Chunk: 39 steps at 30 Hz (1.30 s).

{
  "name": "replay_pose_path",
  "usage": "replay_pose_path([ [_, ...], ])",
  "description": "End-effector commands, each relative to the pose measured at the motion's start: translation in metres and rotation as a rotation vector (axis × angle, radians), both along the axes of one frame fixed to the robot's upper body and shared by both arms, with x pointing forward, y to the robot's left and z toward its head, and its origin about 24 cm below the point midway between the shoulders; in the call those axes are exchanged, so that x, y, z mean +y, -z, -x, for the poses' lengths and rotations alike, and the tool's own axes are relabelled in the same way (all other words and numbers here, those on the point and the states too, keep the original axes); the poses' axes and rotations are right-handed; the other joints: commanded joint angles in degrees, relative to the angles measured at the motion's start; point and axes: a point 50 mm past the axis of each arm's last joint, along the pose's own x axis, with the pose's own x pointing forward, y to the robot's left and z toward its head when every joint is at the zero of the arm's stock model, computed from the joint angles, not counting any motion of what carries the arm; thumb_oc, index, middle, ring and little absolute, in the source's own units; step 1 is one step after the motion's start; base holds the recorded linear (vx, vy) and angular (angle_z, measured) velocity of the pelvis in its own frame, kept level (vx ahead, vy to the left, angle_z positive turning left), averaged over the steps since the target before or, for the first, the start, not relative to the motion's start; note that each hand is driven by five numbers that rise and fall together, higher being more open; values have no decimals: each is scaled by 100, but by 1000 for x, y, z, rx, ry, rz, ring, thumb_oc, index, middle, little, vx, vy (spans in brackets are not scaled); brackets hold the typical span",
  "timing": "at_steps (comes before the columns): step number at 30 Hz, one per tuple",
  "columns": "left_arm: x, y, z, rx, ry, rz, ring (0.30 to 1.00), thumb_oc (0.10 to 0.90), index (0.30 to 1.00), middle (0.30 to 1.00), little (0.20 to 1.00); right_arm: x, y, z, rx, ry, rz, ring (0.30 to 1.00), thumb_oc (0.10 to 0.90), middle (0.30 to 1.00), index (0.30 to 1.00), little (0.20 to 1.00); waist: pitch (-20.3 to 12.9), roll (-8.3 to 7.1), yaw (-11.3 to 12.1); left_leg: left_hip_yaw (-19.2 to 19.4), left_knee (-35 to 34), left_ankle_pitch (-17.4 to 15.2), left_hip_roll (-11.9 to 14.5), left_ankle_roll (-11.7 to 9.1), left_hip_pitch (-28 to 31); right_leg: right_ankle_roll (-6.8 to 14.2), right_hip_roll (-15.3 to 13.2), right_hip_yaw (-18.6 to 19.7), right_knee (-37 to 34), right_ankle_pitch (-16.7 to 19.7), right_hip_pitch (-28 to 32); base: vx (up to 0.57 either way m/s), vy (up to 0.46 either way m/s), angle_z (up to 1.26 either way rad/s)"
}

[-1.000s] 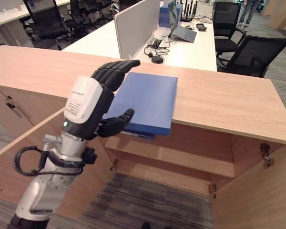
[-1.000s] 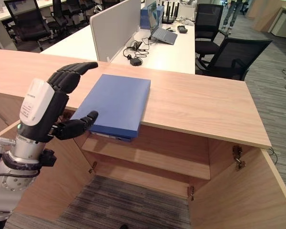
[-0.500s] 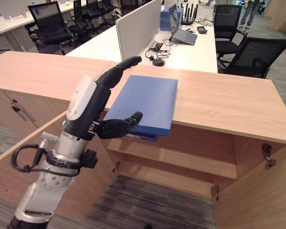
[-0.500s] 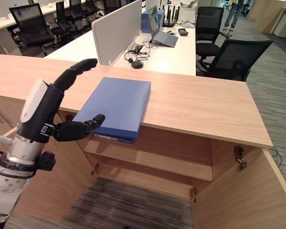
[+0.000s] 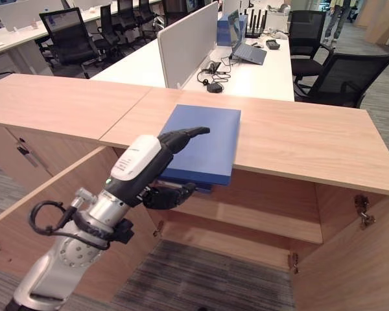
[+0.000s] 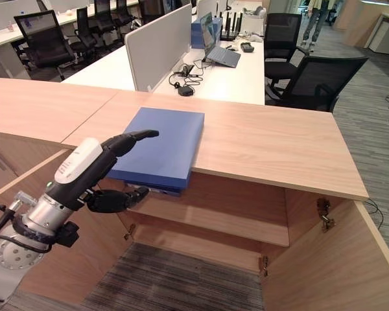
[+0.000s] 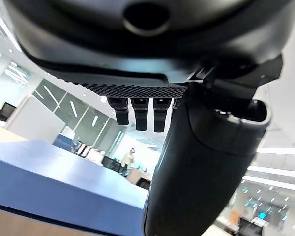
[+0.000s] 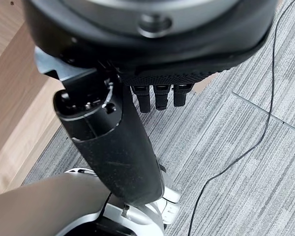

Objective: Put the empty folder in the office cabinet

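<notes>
**Left hand bracketed the blue folder at the cabinet's front edge**

Left eye view: the blue folder (image 5: 204, 141) lay flat on the wooden cabinet top (image 5: 311, 139), its near end overhanging the front edge above the open cabinet's shelf (image 5: 246, 214). The left hand (image 5: 157, 165) reached in at that end, fingers (image 5: 188, 133) extended over the folder's top face and thumb (image 5: 175, 194) underneath, the hand spread rather than clamped.

Right eye view: the same hand (image 6: 94, 173) showed a gap between its thumb and the folder's underside. An open cabinet door (image 6: 340, 259) stood at the right.

Left wrist view: the fingers (image 7: 140, 114) pointed straight out above the folder's blue surface (image 7: 54, 172).

Right wrist view: the right hand (image 8: 137, 128) hung over grey carpet (image 8: 246, 147), fingers relaxed, holding nothing.
</notes>
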Motion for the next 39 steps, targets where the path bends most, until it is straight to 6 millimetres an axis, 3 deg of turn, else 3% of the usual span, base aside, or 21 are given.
replay_pose_path([
  [1,-8,-25,1,-186,24,-67,900,800,900,900,900,4,0,-8,-8,-86,-10,900,800,900,900,900,-221,-266,-85,-15,-45,-811,-31,-54,209,646,-324,-33,40,-287,116,35,-3,0],
  [39,24,10,-49,-334,-345,-373,900,800,900,900,900,-1,-1,-4,-17,-74,40,900,800,900,900,900,-347,-311,-237,132,-45,-867,-8,-65,274,631,-302,93,40,-277,136,-2,-1,-2],
])
